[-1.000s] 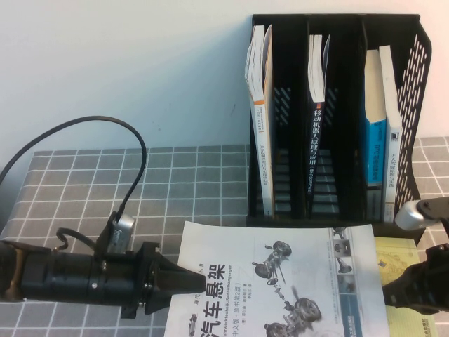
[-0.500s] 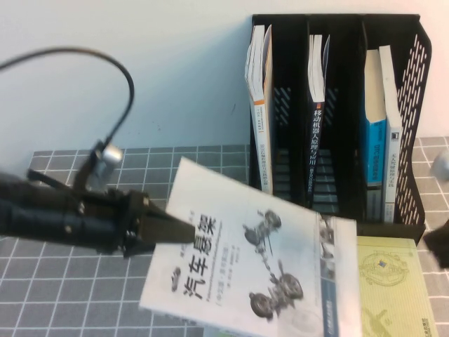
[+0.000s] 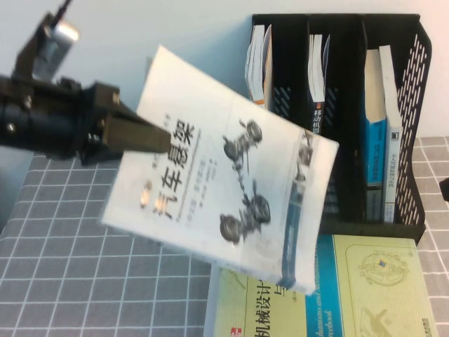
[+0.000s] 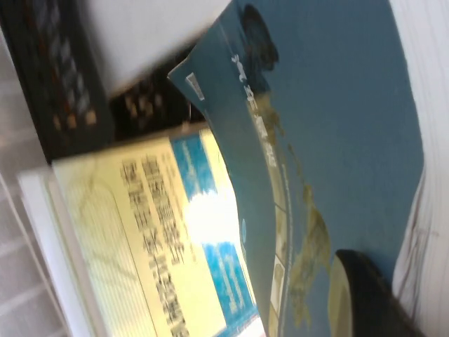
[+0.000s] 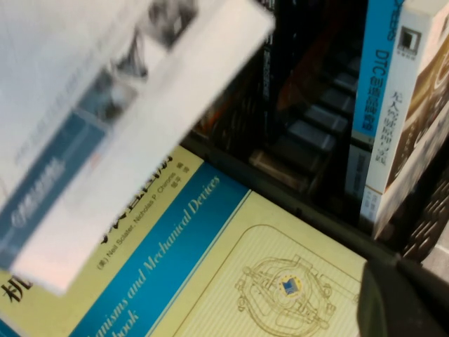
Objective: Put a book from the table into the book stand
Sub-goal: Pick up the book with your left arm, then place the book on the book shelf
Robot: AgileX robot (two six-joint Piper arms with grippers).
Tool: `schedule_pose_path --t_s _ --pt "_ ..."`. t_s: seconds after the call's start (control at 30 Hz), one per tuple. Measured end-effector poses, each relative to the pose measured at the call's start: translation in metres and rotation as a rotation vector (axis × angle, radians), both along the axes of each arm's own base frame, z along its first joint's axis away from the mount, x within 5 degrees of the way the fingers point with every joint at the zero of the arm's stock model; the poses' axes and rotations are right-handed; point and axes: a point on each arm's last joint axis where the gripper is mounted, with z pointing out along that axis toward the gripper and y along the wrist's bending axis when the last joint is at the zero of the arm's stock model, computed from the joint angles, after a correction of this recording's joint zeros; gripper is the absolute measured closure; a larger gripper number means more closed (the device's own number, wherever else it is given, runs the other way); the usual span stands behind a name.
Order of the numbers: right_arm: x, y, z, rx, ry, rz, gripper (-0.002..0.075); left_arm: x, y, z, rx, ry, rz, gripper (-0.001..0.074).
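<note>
Book [image 3: 231, 175] — airborne, tilted, pinched by left claw [image 3: 158, 137] before the book stand [image 3: 337, 112]; right claw — out of view.

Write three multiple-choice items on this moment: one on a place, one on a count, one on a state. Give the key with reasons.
1. Where is the white book?
A. flat on the table
B. in the air, left of the book stand
C. inside a slot

2. How many slots has the book stand?
A. two
B. three
C. five

3. What is the left gripper doing?
A. hanging open
B. clamping the white book's edge
C. resting on the table

Key: 1 B, it is lifted and tilted above the yellow-green book. 2 B, two dividers split it. 3 B, its fingers pinch the cover. The right gripper hovers at the stand's right end.
</note>
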Motion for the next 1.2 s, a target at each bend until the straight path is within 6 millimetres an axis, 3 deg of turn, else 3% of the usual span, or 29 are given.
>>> schedule_pose_path --t_s 0.43,0.63,0.77,1.0,1.2 --pt "0.000 0.000 0.000 0.000 0.001 0.001 0.0729 -0.016 0.002 0.115 -0.011 -0.253 0.041 0.0623" --pt "0.000 0.000 0.000 0.000 0.001 0.001 0.0729 -0.014 0.003 0.151 -0.059 -0.340 0.106 0.0623" --pt "0.000 0.000 0.000 0.002 0.002 0.000 0.0729 0.007 0.002 0.148 -0.101 -0.307 0.135 0.0623" --pt "0.000 0.001 0.001 0.019 0.005 -0.002 0.0729 0.045 0.003 0.116 -0.040 -0.208 0.158 0.0623" --pt "-0.001 0.001 0.001 0.025 0.008 -0.002 0.0729 0.061 0.006 0.102 0.011 -0.182 0.180 0.0623"
